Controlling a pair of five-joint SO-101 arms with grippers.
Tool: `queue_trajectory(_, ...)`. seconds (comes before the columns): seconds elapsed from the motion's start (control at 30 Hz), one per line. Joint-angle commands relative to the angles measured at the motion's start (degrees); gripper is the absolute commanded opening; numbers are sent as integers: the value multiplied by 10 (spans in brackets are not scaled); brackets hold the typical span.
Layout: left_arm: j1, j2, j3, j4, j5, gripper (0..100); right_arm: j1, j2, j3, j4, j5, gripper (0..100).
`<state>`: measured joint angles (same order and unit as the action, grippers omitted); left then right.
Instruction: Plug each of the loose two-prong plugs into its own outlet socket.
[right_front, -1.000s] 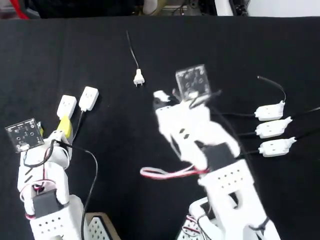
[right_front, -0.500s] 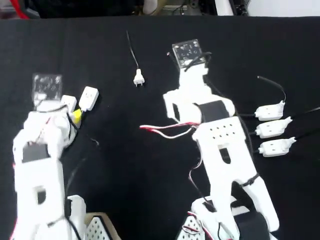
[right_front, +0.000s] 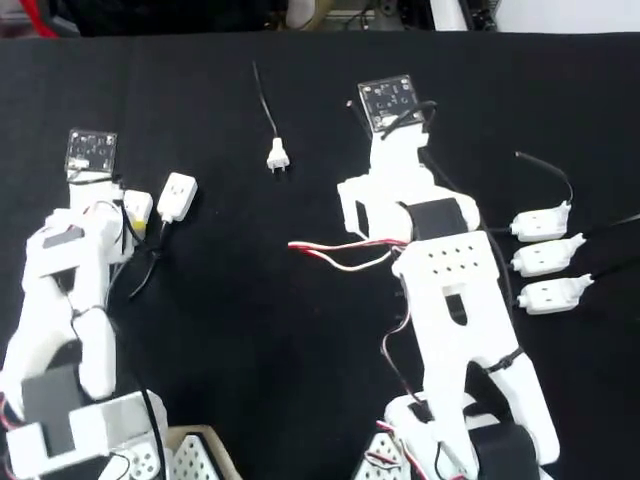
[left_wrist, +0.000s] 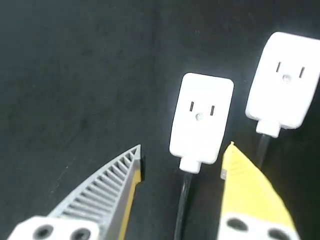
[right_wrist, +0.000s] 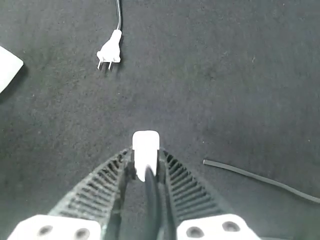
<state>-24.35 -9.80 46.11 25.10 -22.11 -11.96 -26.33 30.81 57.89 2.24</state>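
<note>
While right tool (right_wrist: 145, 154) pinches white plug (right_wrist: 145, 141) | left tool (left_wrist: 183, 149) spread | loose plug (right_wrist: 108, 52) white, two-pronged

Bench (right_front: 220, 330): covered in matte black cloth.
Loose plug (right_front: 277, 156): white, two prongs, lying flat toward the far middle. Its thin black cord (right_front: 265, 100) runs toward the far edge.
Left side: outer socket (right_front: 137, 207) and inner socket (right_front: 177, 197), both white, faces up, just beside each other.
Right side: far socket (right_front: 540, 222), middle socket (right_front: 545, 256) and near socket (right_front: 552, 294), all white, stacked in a column.
</note>
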Motion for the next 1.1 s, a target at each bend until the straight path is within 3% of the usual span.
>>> queue_trajectory(0.0,6,42,-78,25,-1,297,5,0,-28,3,4,11)
queue_trajectory(0.27,1,211,-252,132,-4,285,5,0,-20,-2,4,11)
queue_trajectory(0.47,5,280,-307,139,-4,199,5,0,-19,-2,5,11)
queue_trajectory(0.83,23,164,-225,143,-5,181,4,0,-5,-20,5,11)
queue_trajectory(1.07,56,-40,-95,160,-25,180,4,0,-5,-20,5,11)
